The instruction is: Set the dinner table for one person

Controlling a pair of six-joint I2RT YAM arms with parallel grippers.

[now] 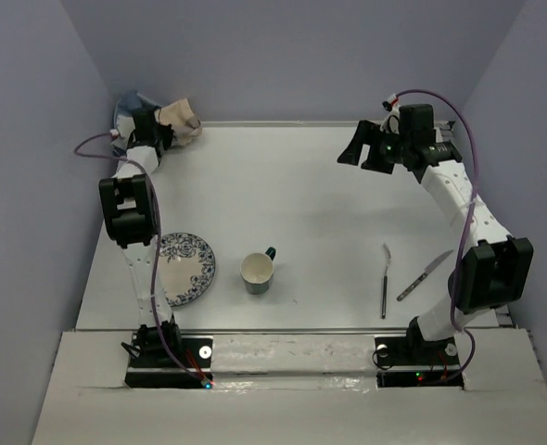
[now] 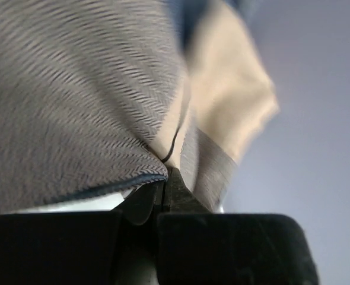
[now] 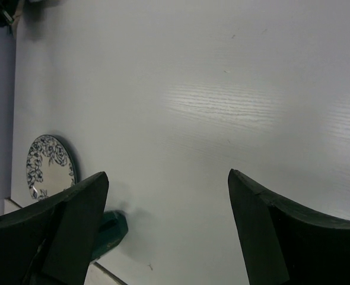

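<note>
**Desk:** What do the left jaws have?

**Me:** My left gripper (image 2: 163, 199) is pinched down on a fold of the striped cloth (image 2: 74, 107). The jaws are nearly meeting, with only fabric between them. The rest of the cloth bunches above and around them.

**Desk:** And the right?

**Me:** My right gripper (image 3: 168, 178) is spread wide and holds nothing. The dinner table (image 3: 222, 89) lies bare straight below it.

**Desk:** What else is out there?

**Me:** Well out from both jaws, towards the arm bases, sit the plate (image 1: 192, 264), the mug (image 1: 258, 272), the knife (image 1: 424, 275) and another piece of cutlery (image 1: 385, 278). I cannot tell if that one is a fork or a spoon.

**Desk:** What worries you?

**Me:** The grip is on a thin fold, so I think a quick pull could slide it free. The cloth is crumpled too, so it may land in a heap unless my right gripper takes a corner. If I drag it low, the trailing edge could catch the plate or tip the mug.
</note>
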